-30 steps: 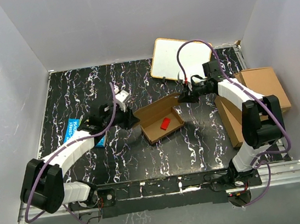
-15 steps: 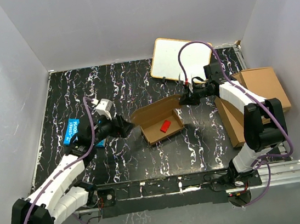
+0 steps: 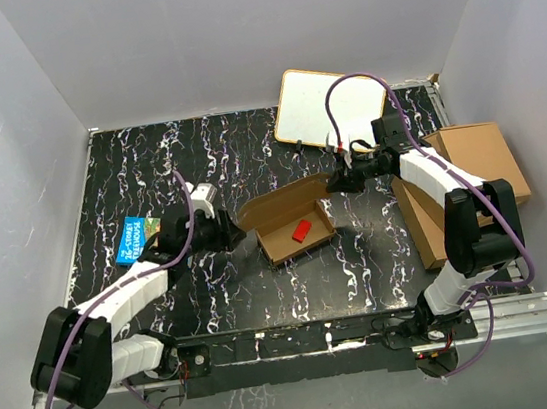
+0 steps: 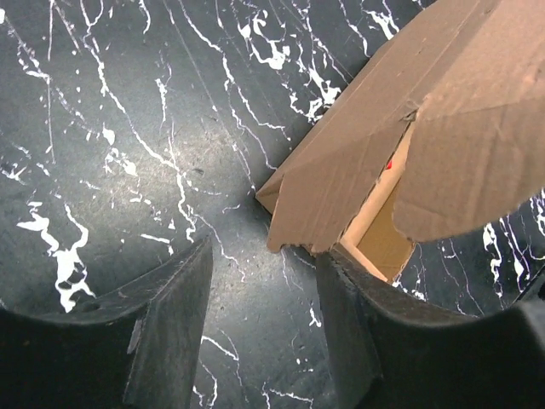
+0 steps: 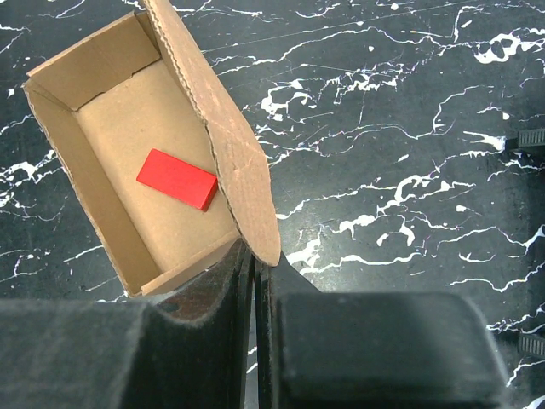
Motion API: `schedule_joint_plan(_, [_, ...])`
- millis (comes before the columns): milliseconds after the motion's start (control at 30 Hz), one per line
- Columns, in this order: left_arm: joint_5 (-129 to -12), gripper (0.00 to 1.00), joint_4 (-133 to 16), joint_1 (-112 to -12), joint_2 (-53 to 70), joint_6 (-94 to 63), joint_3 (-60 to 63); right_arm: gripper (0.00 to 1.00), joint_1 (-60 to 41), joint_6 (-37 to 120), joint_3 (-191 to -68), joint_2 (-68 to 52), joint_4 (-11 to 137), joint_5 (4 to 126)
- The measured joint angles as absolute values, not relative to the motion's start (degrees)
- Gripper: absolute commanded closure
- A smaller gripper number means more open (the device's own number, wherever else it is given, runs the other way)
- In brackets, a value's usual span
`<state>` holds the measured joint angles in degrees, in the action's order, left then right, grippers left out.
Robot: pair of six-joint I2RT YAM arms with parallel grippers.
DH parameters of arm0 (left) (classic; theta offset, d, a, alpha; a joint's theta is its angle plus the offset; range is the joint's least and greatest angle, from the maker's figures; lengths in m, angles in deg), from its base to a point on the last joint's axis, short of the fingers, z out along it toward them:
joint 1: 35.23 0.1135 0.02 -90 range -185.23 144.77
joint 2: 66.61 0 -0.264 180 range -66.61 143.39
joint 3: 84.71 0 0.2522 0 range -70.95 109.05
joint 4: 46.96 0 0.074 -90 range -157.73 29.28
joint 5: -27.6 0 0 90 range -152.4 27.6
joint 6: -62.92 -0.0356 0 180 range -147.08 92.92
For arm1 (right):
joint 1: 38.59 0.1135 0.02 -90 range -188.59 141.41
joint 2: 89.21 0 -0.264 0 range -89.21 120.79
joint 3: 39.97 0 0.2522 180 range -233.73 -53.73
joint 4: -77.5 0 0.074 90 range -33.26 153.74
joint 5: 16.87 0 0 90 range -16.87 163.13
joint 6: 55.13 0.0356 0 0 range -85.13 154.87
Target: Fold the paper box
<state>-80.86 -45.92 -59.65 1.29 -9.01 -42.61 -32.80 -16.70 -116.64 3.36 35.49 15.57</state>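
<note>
Paper box (image 3: 291, 220) (image 4: 426, 111) (image 5: 102, 145): brown corrugated cardboard, partly folded into a shallow open tray. It lies on the counter a little right of centre and sits at a slant in the top view.
Box walls: the long walls and the end wall seen from the right wrist stand upright. A long flap on the far side rises above the tray and leans outward.
Inside the box: a small red block (image 3: 301, 228) (image 5: 177, 179) lies flat on the tray floor, touching no wall.
Right end effector (image 3: 339, 180) (image 5: 254, 260): clenched on the rounded end of the long flap at the box's right corner. Its fingers are pressed together with the cardboard edge between them.
Left end effector (image 3: 233, 232) (image 4: 266, 256): released, with fingers spread, low over the counter at the left end of the box. The pointed corner of an end flap sits just ahead of the gap between the fingertips. Whether either finger touches the cardboard cannot be told.
Counter (image 3: 148, 171): black with white veining.
Blue picture book (image 3: 135, 238): flat on the counter at the left, partly under the left arm.
White board (image 3: 326, 105): at the far edge of the counter, behind the right arm.
Stacked cardboard boxes (image 3: 475, 163): larger and brown, at the right edge beside the right arm.
</note>
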Motion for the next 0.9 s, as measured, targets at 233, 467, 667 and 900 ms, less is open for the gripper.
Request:
schedule_joint_plan(233, [-82.9,0.58,-39.6,-59.7,2.2,-5.9,-42.6,0.92,-32.8,-15.2,-116.6,3.4,35.6,15.7])
schedule_joint_plan(467, [-84.5,0.88,-36.0,-59.7,2.3,-2.8,-42.6,0.92,-32.8,-12.9,-116.6,3.4,36.2,16.0])
schedule_joint_plan(667, [-85.6,1.00,-34.4,-59.7,3.4,-1.3,-42.6,0.92,-32.6,-9.1,-115.4,3.0,38.4,16.4])
schedule_joint_plan(900, [-82.0,1.00,-33.7,-61.4,3.4,0.7,-42.6,0.92,-31.0,0.3,-112.8,0.9,42.8,18.9])
